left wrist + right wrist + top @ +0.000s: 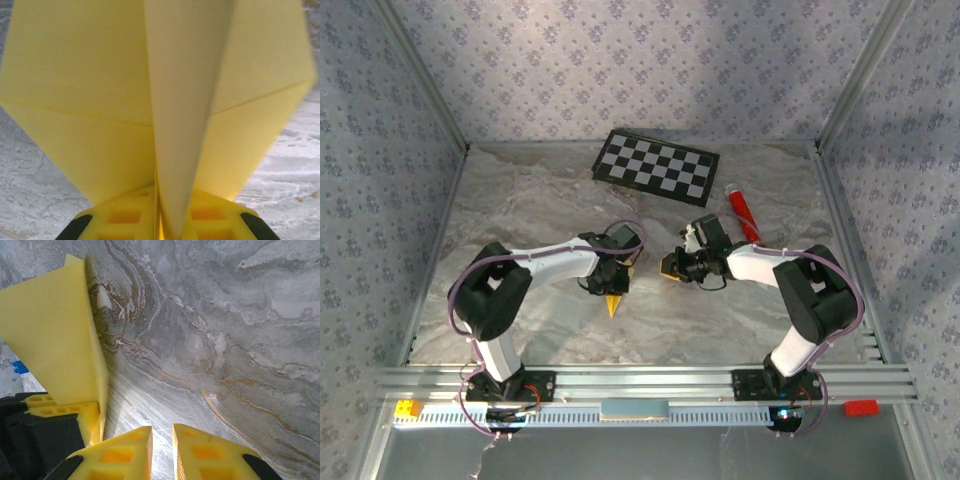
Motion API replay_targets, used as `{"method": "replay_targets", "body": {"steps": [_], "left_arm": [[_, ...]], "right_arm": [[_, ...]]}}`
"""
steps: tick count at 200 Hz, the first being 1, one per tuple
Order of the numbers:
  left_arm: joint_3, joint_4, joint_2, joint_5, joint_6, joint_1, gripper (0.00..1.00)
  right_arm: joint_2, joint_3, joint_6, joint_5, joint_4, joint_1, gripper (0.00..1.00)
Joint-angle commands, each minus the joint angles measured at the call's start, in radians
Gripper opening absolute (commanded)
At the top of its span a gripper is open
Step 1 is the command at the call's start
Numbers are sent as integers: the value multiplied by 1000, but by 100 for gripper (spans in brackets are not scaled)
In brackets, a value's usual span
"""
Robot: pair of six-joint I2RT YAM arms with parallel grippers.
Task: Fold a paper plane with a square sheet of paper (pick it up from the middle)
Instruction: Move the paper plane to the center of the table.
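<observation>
Left gripper [160,215]: clamped on the paper plane [100,100], keel pinched between the fingers, wings spread either side. Located mid-table [225,340], left of centre, plane's point toward the near edge.
Right gripper [162,432]: jaws slightly parted, empty, just right of the plane.
Checkerboard panel [655,165]: far edge.
Red tube [741,210]: beside the panel, toward the right edge.

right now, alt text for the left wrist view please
A folded yellow paper plane looms close up, its centre fold pinched in the left pincer at the bottom edge. Grey marbled table shows behind it at both sides.
</observation>
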Motion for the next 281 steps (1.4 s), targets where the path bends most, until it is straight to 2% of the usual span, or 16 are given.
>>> {"method": "replay_targets", "body": {"steps": [1, 85, 158, 202, 232, 281], "left_arm": [[22, -35, 24, -17, -5, -15, 15], [22, -21, 88, -46, -23, -22, 23], [134, -65, 173, -106, -16, -20, 33], [180, -63, 210, -96, -34, -20, 37], [188, -56, 204, -78, -56, -21, 38], [211, -65, 120, -71, -88, -21, 43]], "right_arm": [[6, 21, -13, 4, -31, 3, 19], [-44, 11, -22, 34, -54, -6, 19], [-171, -10, -58, 93, -123, -48, 19], [-241, -25, -73, 122, -161, -74, 19], [-297, -35, -88, 154, -185, -91, 20], [-418, -36, -107, 278, -254, -108, 20]]}}
